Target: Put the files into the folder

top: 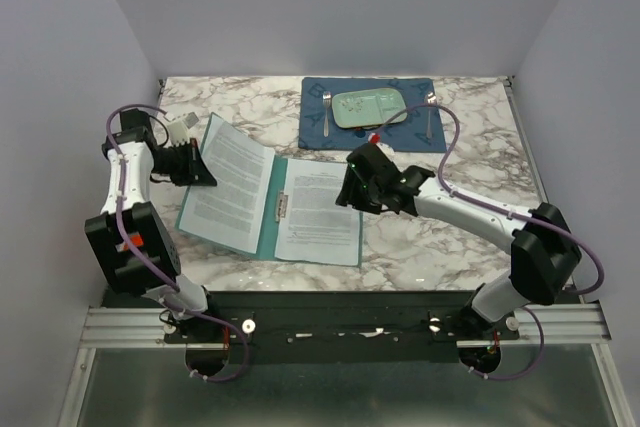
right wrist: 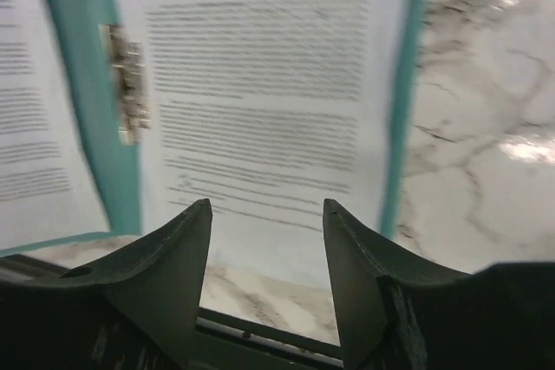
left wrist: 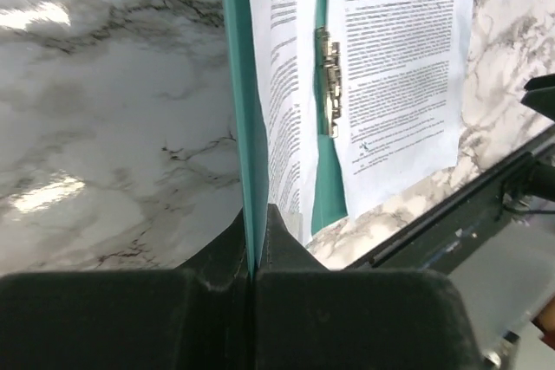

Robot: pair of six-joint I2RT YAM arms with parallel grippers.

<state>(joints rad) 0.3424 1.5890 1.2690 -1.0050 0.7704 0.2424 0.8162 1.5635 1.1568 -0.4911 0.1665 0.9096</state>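
The teal folder [top: 270, 209] lies open on the marble table, a metal clip [left wrist: 328, 80] on its crease. One printed file [top: 232, 185] rests on its left leaf and another file [top: 316, 213] on its right leaf. My left gripper [top: 203, 169] is shut on the outer edge of the left leaf, which is tilted up off the table; the left wrist view shows the teal edge [left wrist: 245, 127] pinched between the fingers [left wrist: 254, 253]. My right gripper [top: 350, 187] hovers open over the right leaf's far-right part, nothing between its jaws [right wrist: 267, 214], above the file [right wrist: 260, 84].
A dark blue placemat [top: 315, 127] at the back holds a pale green plate [top: 368, 107], with a fork [top: 327, 107] to its left and another fork [top: 431, 115] to its right. A small white object [top: 182, 132] sits by the left arm. The black front rail [top: 330, 312] borders the table.
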